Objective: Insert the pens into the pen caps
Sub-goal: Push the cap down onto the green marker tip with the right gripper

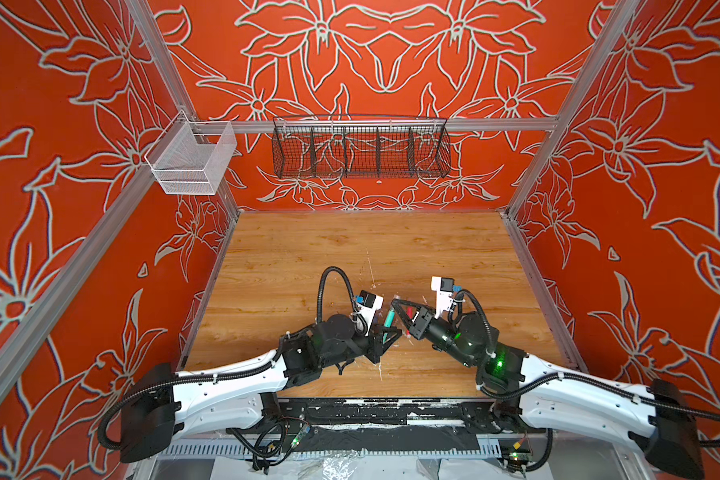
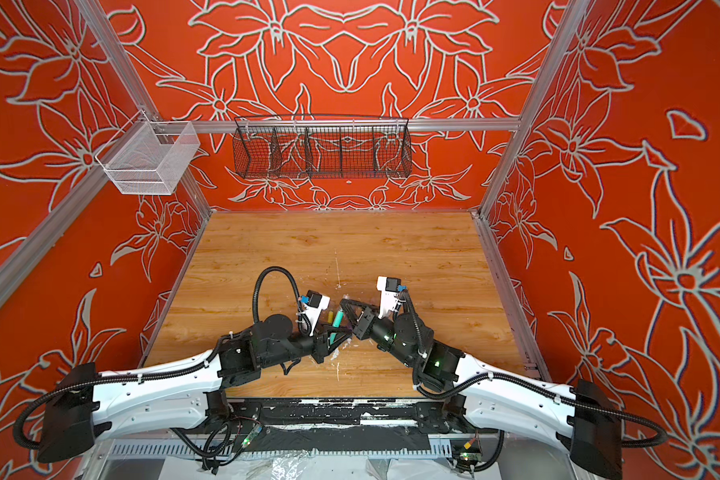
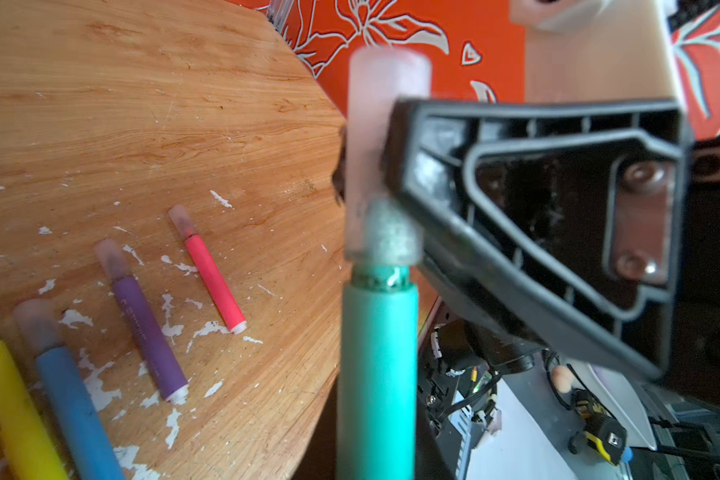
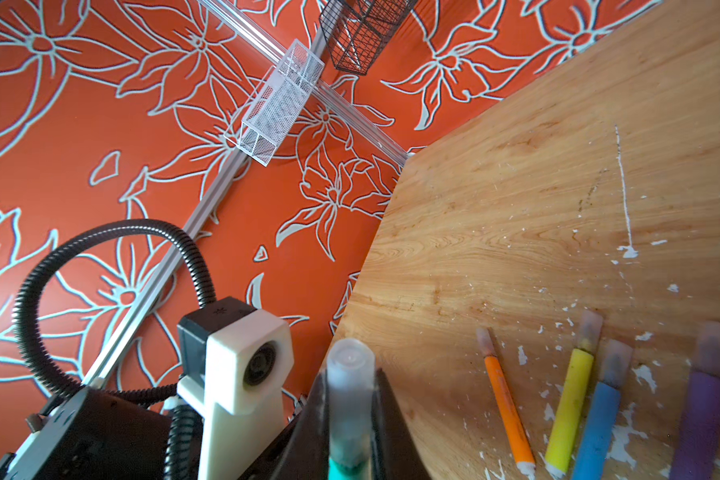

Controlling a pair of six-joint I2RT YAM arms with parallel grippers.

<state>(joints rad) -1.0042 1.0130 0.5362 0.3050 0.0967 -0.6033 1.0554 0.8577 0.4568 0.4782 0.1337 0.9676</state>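
left gripper (image 1: 387, 334) clamped on green pen (image 3: 377, 365), right gripper (image 4: 351, 395) clamped on cap (image 4: 350, 361), pen tip inside cap

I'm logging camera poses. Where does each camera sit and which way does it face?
Top view: high at the front, looking down on the table; both arms, left gripper, right gripper.
Top view: alongside, same aim, same table and arms.
Left wrist: on the left arm, facing along the green pen to the pen cap; right jaws show.
Right wrist: on the right arm, facing along its jaws; left arm shows.
Shared: both wrists see the pen cap.
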